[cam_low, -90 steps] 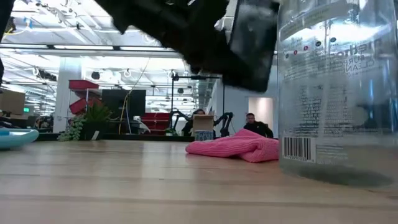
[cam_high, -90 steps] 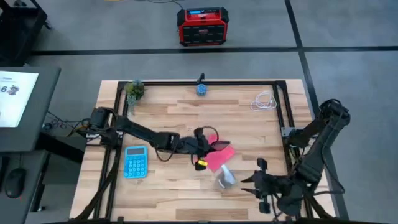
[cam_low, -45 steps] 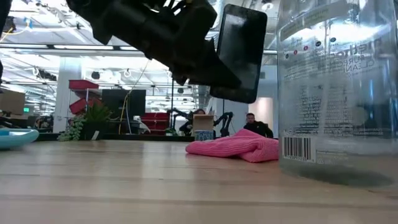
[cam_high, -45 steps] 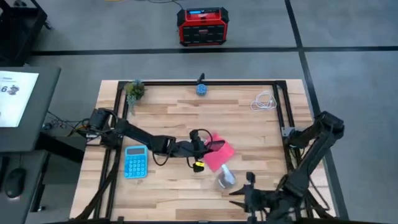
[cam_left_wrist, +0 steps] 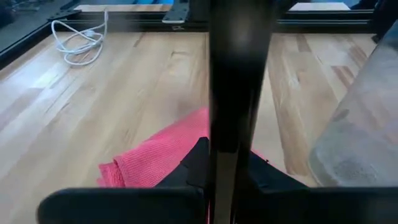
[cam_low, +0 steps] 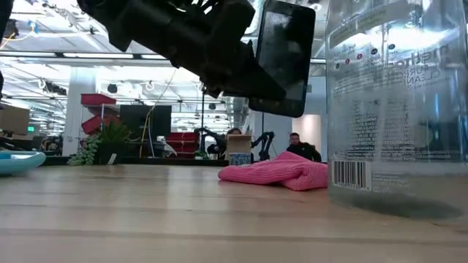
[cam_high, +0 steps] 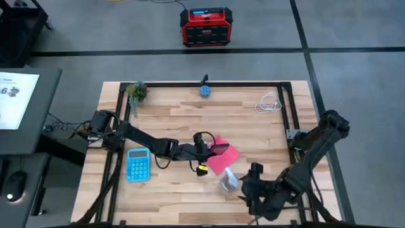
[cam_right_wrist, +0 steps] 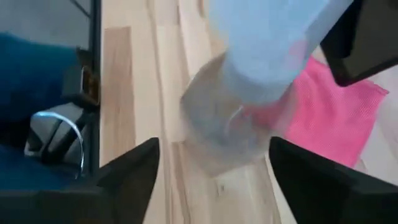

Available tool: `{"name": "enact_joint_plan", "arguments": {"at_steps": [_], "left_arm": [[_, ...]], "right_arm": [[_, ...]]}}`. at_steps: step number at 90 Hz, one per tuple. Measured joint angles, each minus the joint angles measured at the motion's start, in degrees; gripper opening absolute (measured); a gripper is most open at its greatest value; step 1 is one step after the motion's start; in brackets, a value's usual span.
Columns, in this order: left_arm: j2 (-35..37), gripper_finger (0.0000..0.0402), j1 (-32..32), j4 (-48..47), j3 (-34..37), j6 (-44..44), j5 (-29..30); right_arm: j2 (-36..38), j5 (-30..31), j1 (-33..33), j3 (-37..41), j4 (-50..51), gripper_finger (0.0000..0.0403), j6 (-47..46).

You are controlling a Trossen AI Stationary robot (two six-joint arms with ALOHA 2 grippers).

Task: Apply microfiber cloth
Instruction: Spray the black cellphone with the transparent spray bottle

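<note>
Two arms work over the wooden table (cam_high: 190, 120), with the microfiber cloth (cam_high: 223, 157) taken here as the landmark. It lies crumpled and flat on the tabletop near the table's middle, held by neither arm; the low view shows it as a low pink heap (cam_low: 281, 172) resting on the wood. The left gripper (cam_high: 204, 152) is at the cloth's left edge, its fingers clamped on a black phone (cam_low: 284, 57) that is held upright on its edge, raised above the table and partly over the cloth. In the left wrist view the phone (cam_left_wrist: 236, 93) appears as a dark vertical bar with the cloth (cam_left_wrist: 163, 162) directly beneath it. A clear spray bottle (cam_high: 229, 180) stands just beside the cloth's front corner. The right gripper (cam_high: 249, 185) is at the bottle's far side from the cloth, fingers spread wide with the bottle (cam_right_wrist: 249, 106) in the gap between them. A light-blue calculator (cam_high: 137, 164) lies well apart from the cloth, beyond the left arm. A coiled white cable (cam_high: 269, 103) lies toward the table's rear right corner, also well apart from the cloth.
</note>
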State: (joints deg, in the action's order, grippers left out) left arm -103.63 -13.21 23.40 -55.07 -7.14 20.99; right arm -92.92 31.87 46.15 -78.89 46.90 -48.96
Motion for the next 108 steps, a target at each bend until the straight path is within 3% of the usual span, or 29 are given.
{"name": "enact_joint_plan", "arguments": {"at_steps": [32,47,60,74,79,90,108], "left_arm": [[0.0,0.0013,0.0,-0.11,0.0,0.46,0.0],[0.0,0.0013,0.0,-0.2,0.0,0.46,0.0],[0.0,0.0013,-0.21,-0.35,0.0,-0.38,0.0],[-0.31,0.0013,-0.5,0.07,-0.02,-0.24,-0.03],[-0.39,0.0013,-0.5,-0.18,-0.04,-0.43,-0.17],[-0.39,0.0013,-0.5,-0.2,-0.04,-1.14,-1.55],[-0.51,0.0013,-0.59,0.54,-0.04,-1.27,-1.75]], "right_arm": [[-0.03,17.28,0.39,0.0,-4.72,0.0322,0.18],[-0.15,17.81,-0.27,0.0,-6.87,0.0308,1.41],[-0.15,18.44,-0.28,0.0,-5.88,0.0249,1.14],[0.34,18.47,-0.57,-0.09,-3.96,0.012,0.66],[0.84,18.62,-0.58,-0.99,-1.05,0.0086,0.25],[1.96,18.93,0.47,-4.26,9.47,0.0086,-5.45],[3.01,18.59,5.7,-6.69,35.89,0.0086,-28.66]]}}
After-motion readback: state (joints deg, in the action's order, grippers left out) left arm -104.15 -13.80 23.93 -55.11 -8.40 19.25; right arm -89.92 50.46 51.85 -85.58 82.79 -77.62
